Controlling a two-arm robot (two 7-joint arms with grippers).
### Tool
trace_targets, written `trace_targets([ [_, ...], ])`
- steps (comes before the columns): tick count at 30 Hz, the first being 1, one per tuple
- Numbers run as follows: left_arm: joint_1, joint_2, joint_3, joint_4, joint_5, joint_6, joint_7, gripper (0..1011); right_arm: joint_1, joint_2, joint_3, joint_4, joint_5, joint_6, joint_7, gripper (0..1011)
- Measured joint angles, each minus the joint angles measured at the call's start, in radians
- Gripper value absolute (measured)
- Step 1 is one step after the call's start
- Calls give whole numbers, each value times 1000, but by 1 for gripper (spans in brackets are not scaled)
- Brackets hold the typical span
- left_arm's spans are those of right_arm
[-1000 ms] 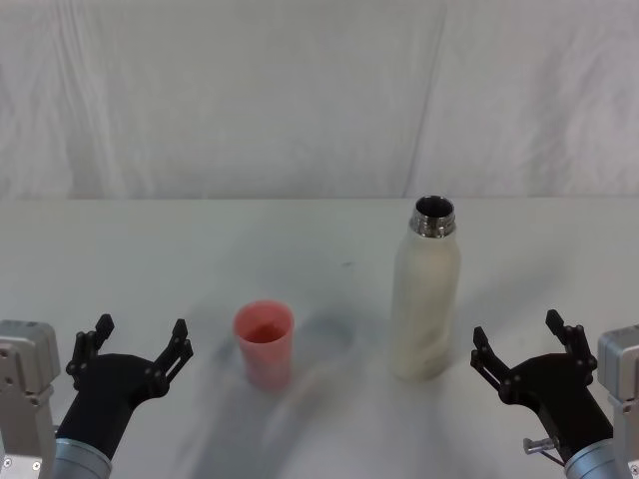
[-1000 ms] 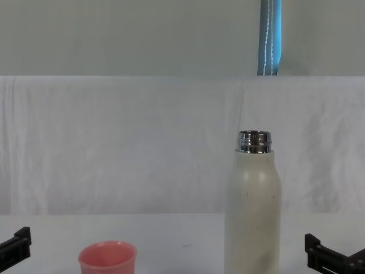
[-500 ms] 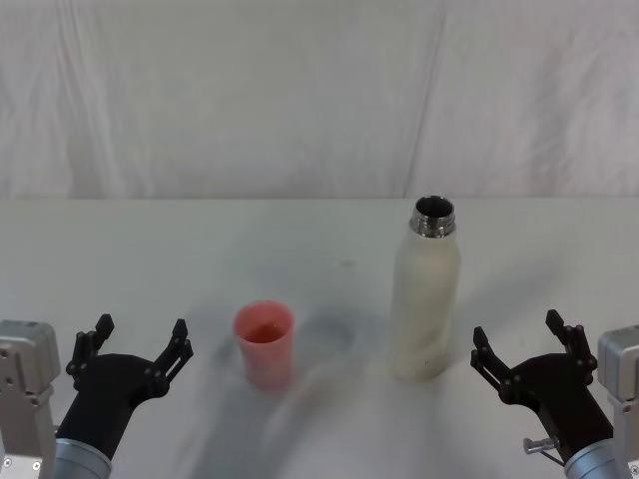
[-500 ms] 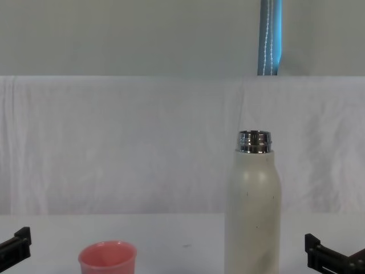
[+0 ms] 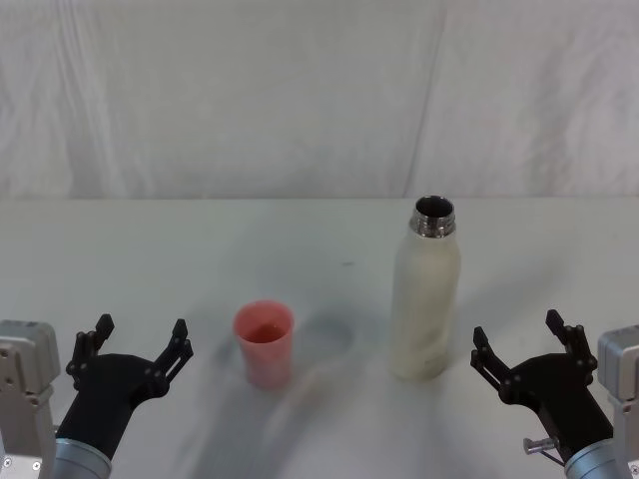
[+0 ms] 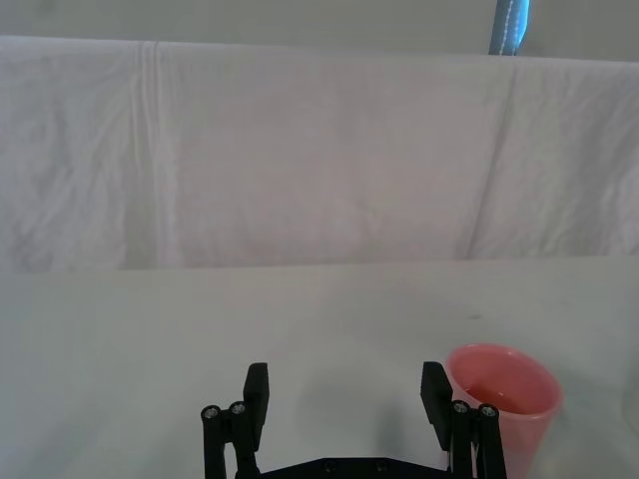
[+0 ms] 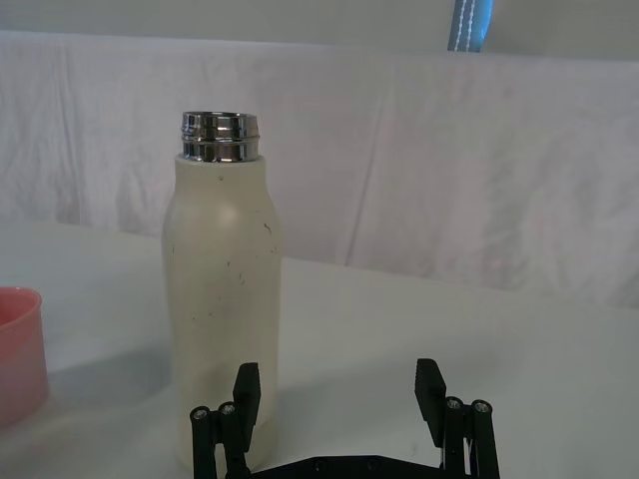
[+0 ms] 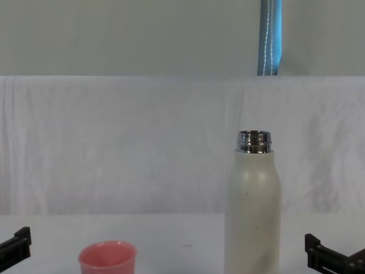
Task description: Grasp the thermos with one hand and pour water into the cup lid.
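Status: nothing done yet imo, we're at the start pose. Both arms sit low at the near edge of the table [image 5: 200, 239], neither touching anything.

Thermos [image 5: 425, 294] stands upright, cap off, steel neck open, right of centre on the table. Cup lid [image 5: 265, 343] upright to its left, a bit nearer to us, clear gap between the two. Cup inside looks dry/empty as far as we can tell; can't rule out a thin film of water.

Right gripper [image 5: 526, 346]: fingers spread wide, holding nothing. Sits near-right of the thermos, close but apart. Right wrist view has the thermos [image 7: 222, 299] ahead and off to one side of the finger gap, not between the fingers, so approach isn't lined up.

Left gripper [image 5: 137, 342]: fingers also wide apart, empty. Near-left of the cup lid, not touching. Left wrist view puts the cup lid [image 6: 501, 404] just beside one finger, outside the gap.

Left to do, by our read:
- pick an arm; right looks the obvious one, closest to the thermos
- line up, close on the body below the shoulder
- lift, carry over the cup lid, tilt neck over the rim
- pour w/o knocking the cup; it's light, will tip easily

So all of the task remains.
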Motion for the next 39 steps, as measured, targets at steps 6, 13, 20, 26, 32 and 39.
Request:
trace_targets([
  [6, 0, 0, 0, 0, 0, 0, 0, 1001, 0, 0, 0, 0, 0, 0, 0, 1001],
  [13, 0, 0, 0, 0, 0, 0, 0, 1001, 0, 0, 0, 0, 0, 0, 0, 1001],
  [20, 0, 0, 0, 0, 0, 0, 0, 1001, 0, 0, 0, 0, 0, 0, 0, 1002],
  [26, 0, 0, 0, 0, 0, 0, 0, 1001, 0, 0, 0, 0, 0, 0, 0, 1001],
  [32, 0, 0, 0, 0, 0, 0, 0, 1001, 0, 0, 0, 0, 0, 0, 0, 1001],
  [39, 0, 0, 0, 0, 0, 0, 0, 1001, 0, 0, 0, 0, 0, 0, 0, 1001],
])
